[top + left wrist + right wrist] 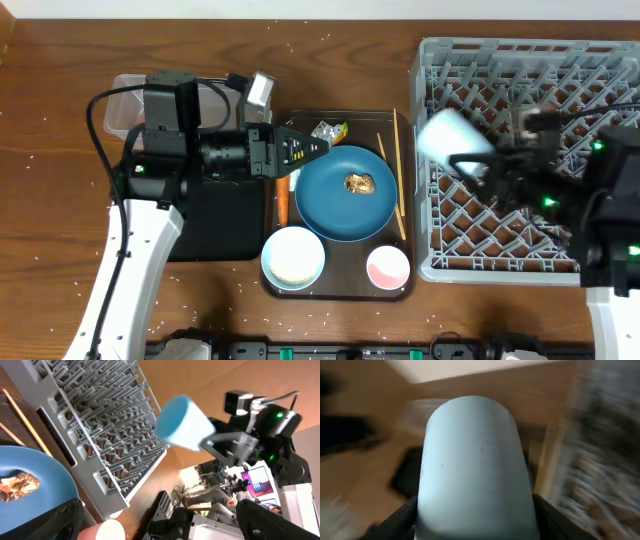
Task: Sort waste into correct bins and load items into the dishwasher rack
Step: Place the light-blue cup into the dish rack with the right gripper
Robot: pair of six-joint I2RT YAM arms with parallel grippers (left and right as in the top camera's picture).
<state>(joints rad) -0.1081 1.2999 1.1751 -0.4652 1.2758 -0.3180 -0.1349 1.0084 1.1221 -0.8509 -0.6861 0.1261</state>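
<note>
My right gripper (pixel 478 160) is shut on the light-blue cup (pixel 452 135) and holds it in the air over the left edge of the grey dishwasher rack (pixel 560 70); the cup fills the right wrist view (pixel 475 460) and shows in the left wrist view (pixel 185 422). My left gripper (pixel 305 150) is open and empty above the brown tray, beside the dark-blue plate (pixel 335 215). A brown food lump (pixel 360 183) lies on the plate. The white bowl (pixel 293 257) holds rice. The pink cup (pixel 388 267), chopsticks (pixel 399 175), carrot (pixel 283 207) and snack wrapper (pixel 328 130) lie on the tray.
The clear tub (pixel 122 105) and the black tray (pixel 215 225) sit left of the brown serving tray (pixel 340 292), partly under my left arm. Rice grains are scattered over the wooden table. The rack fills the right side.
</note>
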